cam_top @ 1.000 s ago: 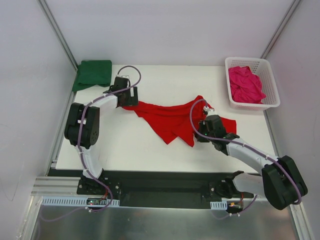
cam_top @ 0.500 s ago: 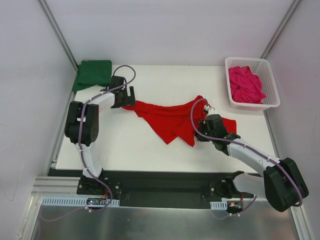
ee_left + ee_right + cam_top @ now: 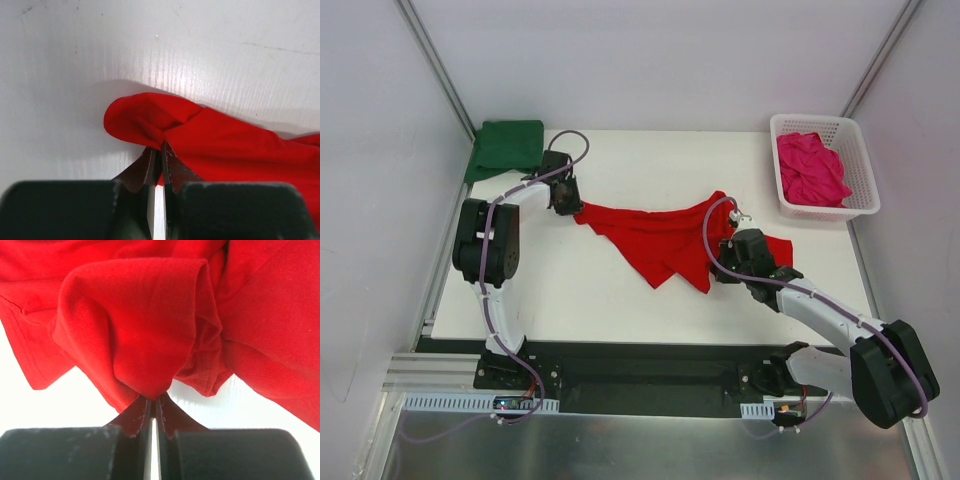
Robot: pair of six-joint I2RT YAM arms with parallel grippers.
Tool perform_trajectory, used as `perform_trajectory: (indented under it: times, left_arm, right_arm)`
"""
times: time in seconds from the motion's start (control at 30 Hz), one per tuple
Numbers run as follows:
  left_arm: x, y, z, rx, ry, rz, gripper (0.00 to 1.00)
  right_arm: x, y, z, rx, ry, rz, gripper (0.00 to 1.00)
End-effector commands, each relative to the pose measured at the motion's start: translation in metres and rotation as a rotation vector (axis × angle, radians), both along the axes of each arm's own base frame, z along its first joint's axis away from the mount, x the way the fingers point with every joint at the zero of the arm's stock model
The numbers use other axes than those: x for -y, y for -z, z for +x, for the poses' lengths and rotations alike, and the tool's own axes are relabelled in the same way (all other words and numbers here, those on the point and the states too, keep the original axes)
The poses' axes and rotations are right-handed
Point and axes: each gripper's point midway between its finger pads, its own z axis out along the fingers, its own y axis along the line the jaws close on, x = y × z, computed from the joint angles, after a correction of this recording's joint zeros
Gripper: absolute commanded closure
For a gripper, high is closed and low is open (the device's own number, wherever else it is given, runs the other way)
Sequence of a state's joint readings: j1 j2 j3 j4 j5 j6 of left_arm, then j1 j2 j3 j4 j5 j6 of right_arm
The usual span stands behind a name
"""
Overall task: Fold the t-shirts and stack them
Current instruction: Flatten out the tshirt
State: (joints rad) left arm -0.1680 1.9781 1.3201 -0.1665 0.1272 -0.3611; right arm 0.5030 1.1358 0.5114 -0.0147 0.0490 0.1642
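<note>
Red fabric stretches across the middle of the white matte surface (image 3: pixel 570 290). It is the bright red cloth t-shirt (image 3: pixel 660 238), unfolded, creased and pulled into a long shape, with pointed flaps hanging toward the near edge. The left end effector (image 3: pixel 567 197) sits at the shirt's left tip and the right end effector (image 3: pixel 734 250) at its bunched right side.

The left wrist view gives what the overhead one cannot. The left end effector (image 3: pixel 161 150) has its dark fingers (image 3: pixel 172 170) drawn almost together, pinching a rounded, smooth lobe of the cloth. Fine ribbed lines also show in the surface there. The right wrist view is close enough to show the fine knit weave and a stitched hem. In it the right end effector (image 3: pixel 154 402) is clamped narrow on a thick hanging fold.

Only the overhead view shows the rest. A dark green cloth t-shirt (image 3: pixel 506 148) lies folded into a flat square at the far left corner. A magenta-pink cloth t-shirt (image 3: pixel 810 168) sits crumpled inside a white plastic lattice basket (image 3: pixel 825 210) at the far right.
</note>
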Motion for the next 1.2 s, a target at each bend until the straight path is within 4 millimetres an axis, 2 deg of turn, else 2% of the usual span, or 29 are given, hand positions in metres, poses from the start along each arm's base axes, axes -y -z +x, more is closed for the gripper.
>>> perform_trajectory:
  times: [0.0, 0.2, 0.23, 0.3, 0.33, 0.37, 0.43, 0.47, 0.7, 0.8, 0.9, 1.17]
  left_arm:
    - [-0.001, -0.006, -0.003, -0.001, 0.000, -0.020, 1.00]
    - [0.003, -0.020, -0.005, 0.021, 0.010, -0.049, 1.00]
    - [0.003, -0.029, -0.005, 0.038, 0.012, -0.059, 1.00]
    - [0.007, -0.042, -0.005, 0.057, 0.022, -0.087, 1.00]
    - [0.007, -0.055, -0.005, 0.083, 0.025, -0.098, 1.00]
    - [0.008, -0.062, -0.006, 0.091, 0.031, -0.114, 1.00]
    - [0.009, -0.082, -0.006, 0.128, 0.033, -0.135, 1.00]
    - [0.009, -0.088, -0.006, 0.138, 0.033, -0.140, 1.00]
    - [0.006, -0.132, -0.015, 0.208, 0.038, -0.174, 1.00]
    - [0.002, -0.150, -0.020, 0.240, 0.034, -0.180, 1.00]
    - [-0.005, -0.160, -0.025, 0.253, 0.023, -0.185, 1.00]
    - [-0.015, -0.173, -0.043, 0.258, 0.008, -0.200, 1.00]
  right_arm:
    - [-0.003, -0.016, 0.008, 0.046, 0.002, 0.007, 0.98]
    - [0.003, -0.026, 0.008, 0.070, 0.021, 0.001, 0.98]
    - [0.004, -0.038, 0.011, 0.097, 0.030, 0.005, 0.98]
    - [0.014, -0.048, 0.009, 0.113, 0.048, -0.034, 0.99]
    - [0.017, -0.057, 0.010, 0.132, 0.055, -0.043, 0.98]
    - [0.021, -0.079, 0.014, 0.186, 0.075, -0.041, 0.98]
    - [0.030, -0.095, 0.011, 0.206, 0.079, -0.072, 0.98]
    - [0.034, -0.119, 0.014, 0.257, 0.103, -0.069, 0.99]
    - [0.065, -0.176, 0.001, 0.361, 0.170, -0.113, 0.99]
    - [0.074, -0.187, -0.005, 0.383, 0.195, -0.127, 0.98]
    - [0.086, -0.199, -0.012, 0.414, 0.227, -0.142, 0.98]
    - [0.117, -0.232, -0.031, 0.482, 0.306, -0.191, 0.98]
